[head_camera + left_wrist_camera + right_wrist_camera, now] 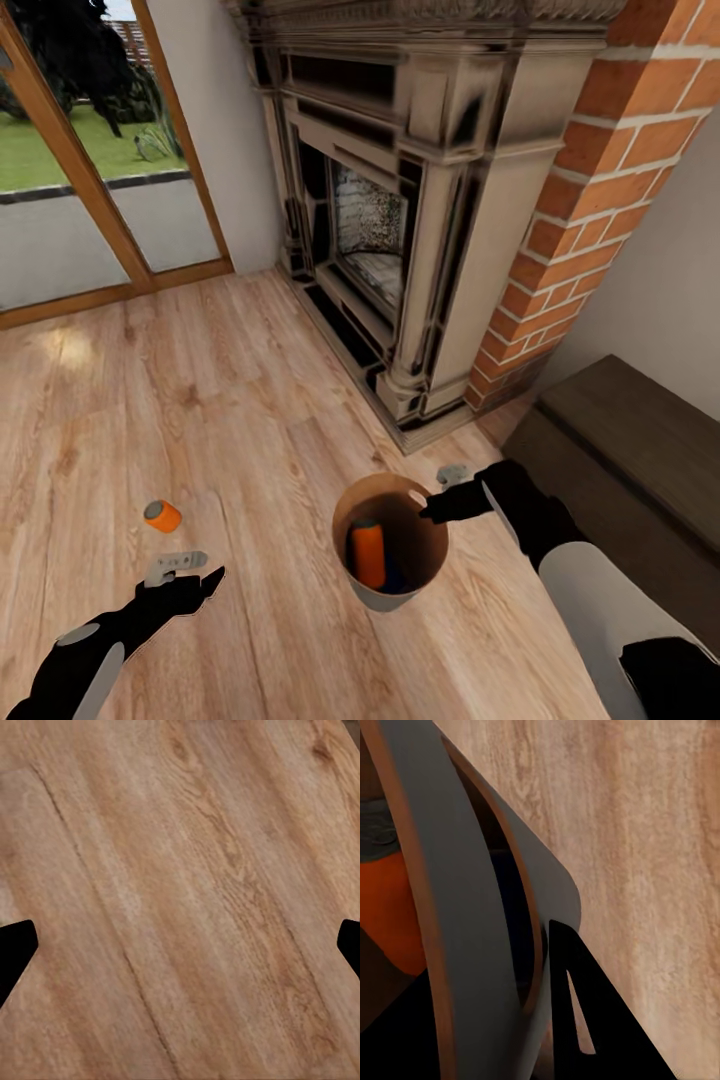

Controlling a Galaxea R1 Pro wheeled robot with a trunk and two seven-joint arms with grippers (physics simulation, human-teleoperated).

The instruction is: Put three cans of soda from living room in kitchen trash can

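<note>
Your right gripper (432, 510) pinches the trash can's (375, 590) rim; two cans inside, one orange can (161, 516) left beside your spread left gripper (185, 572).

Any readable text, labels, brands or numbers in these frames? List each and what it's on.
None readable.
Orange can on the floor: plain, no label legible.
Orange can in the bin: plain side, no print visible.
Blue can in the bin: mostly hidden, nothing to read.
Bin, fireplace, brick wall, bench: no markings or signs.
</note>
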